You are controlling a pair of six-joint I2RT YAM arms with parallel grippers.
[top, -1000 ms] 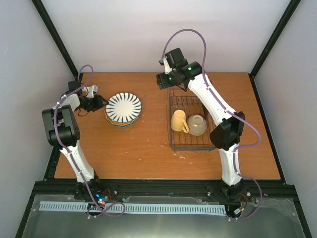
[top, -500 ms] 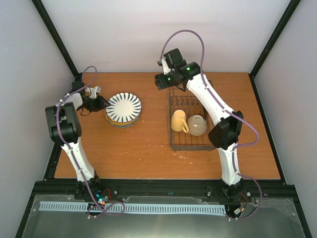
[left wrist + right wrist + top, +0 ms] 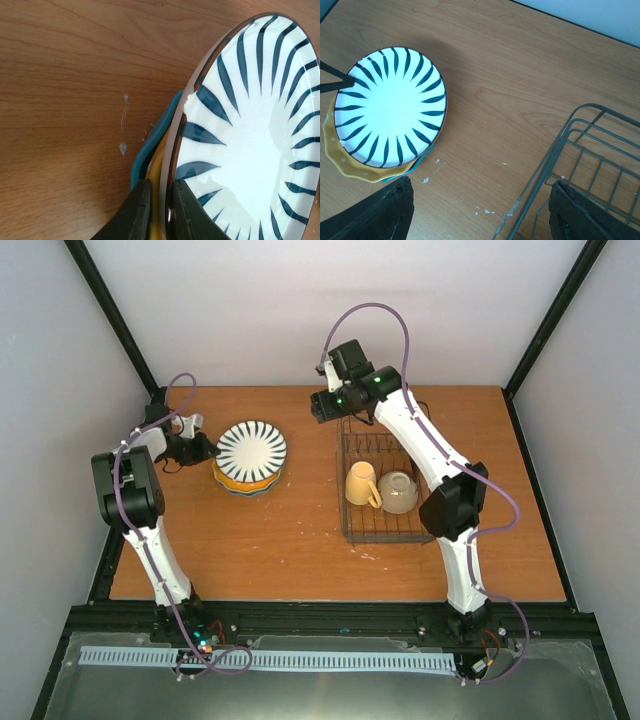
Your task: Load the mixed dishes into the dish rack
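Observation:
A striped plate (image 3: 251, 449) tops a stack with a dotted orange-yellow plate (image 3: 360, 170) and a blue plate (image 3: 150, 145) under it. My left gripper (image 3: 205, 449) is shut on the striped plate's left rim (image 3: 172, 165), which is tilted up off the stack. The wire dish rack (image 3: 385, 485) holds a yellow mug (image 3: 360, 484) and a cream bowl (image 3: 398, 491). My right gripper (image 3: 325, 405) is open and empty, hovering above the table between the stack and the rack's far corner (image 3: 580, 145).
The wooden table (image 3: 300, 550) is edged by a black frame. White walls stand close behind and at both sides. Small white specks (image 3: 482, 207) lie on the wood near the rack.
The striped plate's left rim has risen off the stack in my left gripper. My right gripper has shifted slightly left.

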